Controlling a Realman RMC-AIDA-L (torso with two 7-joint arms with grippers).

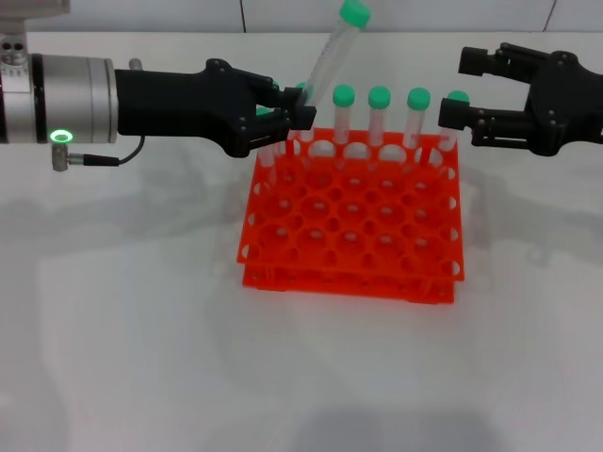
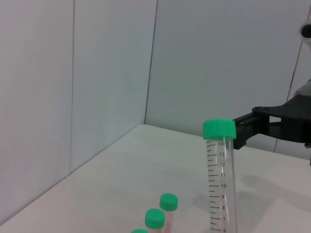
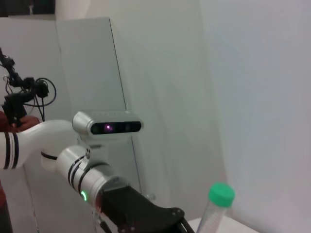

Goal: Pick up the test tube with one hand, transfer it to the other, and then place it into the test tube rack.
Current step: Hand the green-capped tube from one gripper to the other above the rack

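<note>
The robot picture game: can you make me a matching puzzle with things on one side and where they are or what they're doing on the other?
Things:
1. left gripper
2. right gripper
3. tilted test tube
4. test tube rack

States:
A. bright orange, sitting on the table
B. open, holding nothing
C. leaning, green cap up high
D. shut on a tube

Pairs: 1-D, 2-B, 3-C, 4-A

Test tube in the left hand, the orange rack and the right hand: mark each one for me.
test tube (image 1: 332,55), head view, on the clear body below the green cap.
test tube rack (image 1: 350,209), head view, on the top grid.
left hand (image 1: 283,118), head view, between its fingertips.
right hand (image 1: 452,89), head view, between its fingertips.
</note>
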